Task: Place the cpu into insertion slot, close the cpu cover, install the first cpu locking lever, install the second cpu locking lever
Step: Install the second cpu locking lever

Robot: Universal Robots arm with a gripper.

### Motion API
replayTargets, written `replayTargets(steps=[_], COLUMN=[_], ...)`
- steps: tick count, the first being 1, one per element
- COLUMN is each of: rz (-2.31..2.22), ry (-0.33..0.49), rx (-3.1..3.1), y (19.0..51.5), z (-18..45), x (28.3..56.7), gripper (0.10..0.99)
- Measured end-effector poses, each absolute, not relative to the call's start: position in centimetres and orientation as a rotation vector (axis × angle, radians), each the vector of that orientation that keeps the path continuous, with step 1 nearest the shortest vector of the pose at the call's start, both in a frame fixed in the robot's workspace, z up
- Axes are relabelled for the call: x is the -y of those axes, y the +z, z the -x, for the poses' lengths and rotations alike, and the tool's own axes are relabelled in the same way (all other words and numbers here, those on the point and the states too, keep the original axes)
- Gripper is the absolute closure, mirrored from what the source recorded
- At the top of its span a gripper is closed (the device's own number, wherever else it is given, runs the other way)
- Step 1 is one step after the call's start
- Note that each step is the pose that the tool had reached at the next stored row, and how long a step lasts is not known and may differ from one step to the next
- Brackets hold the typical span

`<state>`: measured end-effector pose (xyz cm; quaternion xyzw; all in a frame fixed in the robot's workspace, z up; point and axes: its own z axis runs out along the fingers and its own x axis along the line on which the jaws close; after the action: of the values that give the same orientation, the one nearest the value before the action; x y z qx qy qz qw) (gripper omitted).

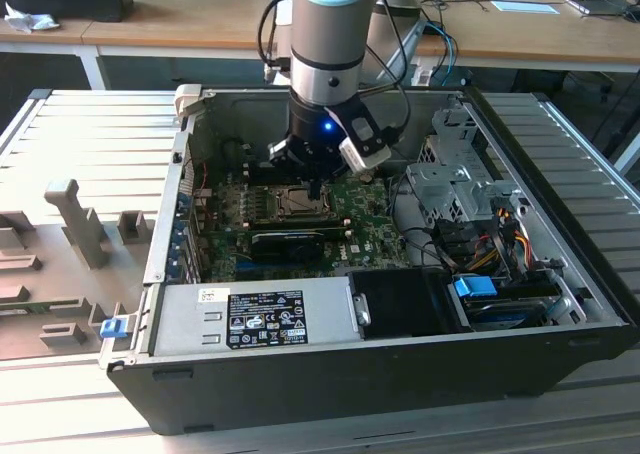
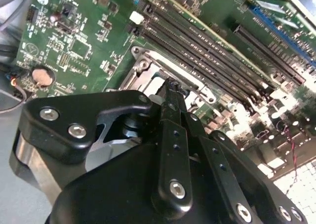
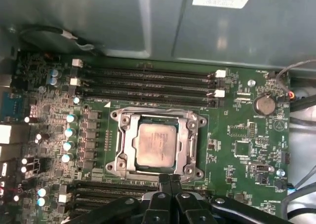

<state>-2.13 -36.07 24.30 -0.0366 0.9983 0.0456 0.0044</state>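
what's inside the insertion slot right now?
In the first wrist view the cpu lies flat inside the insertion slot, with the cpu cover closed around it. The socket contacts beneath the chip are covered. The gripper is shut at the frame's edge.

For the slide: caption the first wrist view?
Claw at the edge of the insertion slot, cpu seated under the cpu cover.

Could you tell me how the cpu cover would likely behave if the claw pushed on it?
The cpu cover looks like thin metal plate, so probably stiff but springy. It lies flat over the cpu, so it likely won't slide. The claw, shut, sits at its edge.
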Motion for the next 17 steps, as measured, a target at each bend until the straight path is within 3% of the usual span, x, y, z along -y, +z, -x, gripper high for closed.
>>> replayTargets(steps=[17], rz=[0.118], ry=[0.144], rx=[-3.127], y=[23.9], z=[5.0], x=[37.4], gripper=[0.98])
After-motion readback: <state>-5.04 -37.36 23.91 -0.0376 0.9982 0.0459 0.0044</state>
